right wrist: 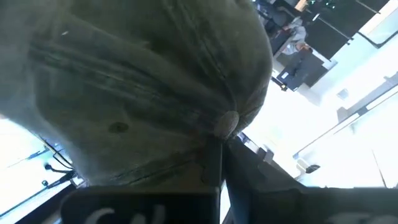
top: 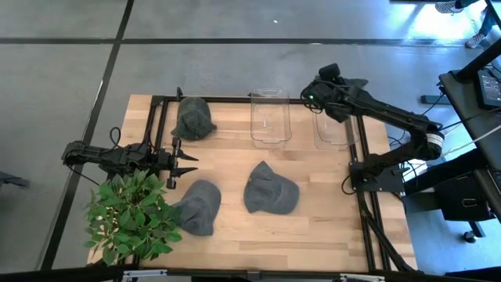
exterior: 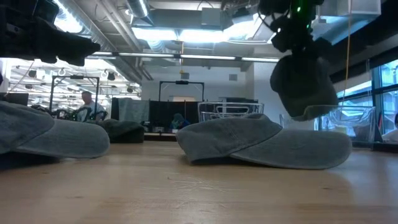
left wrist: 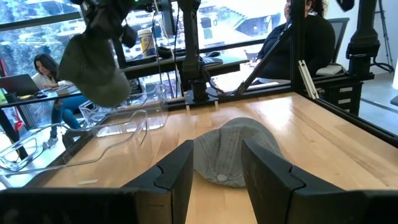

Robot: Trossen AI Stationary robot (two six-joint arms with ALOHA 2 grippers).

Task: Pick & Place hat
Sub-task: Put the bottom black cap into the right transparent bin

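Three hats (top: 272,190) beside two clear bins (top: 270,117)

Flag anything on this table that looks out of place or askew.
Nothing stands out. Three hats lie loose on the table, two clear bins stand upright, and the right gripper holds a fourth hat above one.

Workshop setting around a light wooden table (top: 313,227) on a grey floor (top: 235,70).

The floor is smooth grey, crossed by dark seam lines; a black metal frame (top: 235,99) borders the table, and a leafy green plant (top: 129,215) stands at one corner. In the low view, an open ceiling (exterior: 161,25) carries exposed ducts and bright strip lights, with dark partitions (exterior: 180,99) and a seated person (exterior: 90,104) far behind. The left wrist view shows large windows (left wrist: 37,18), desks, and seated people (left wrist: 46,71) in daylight.
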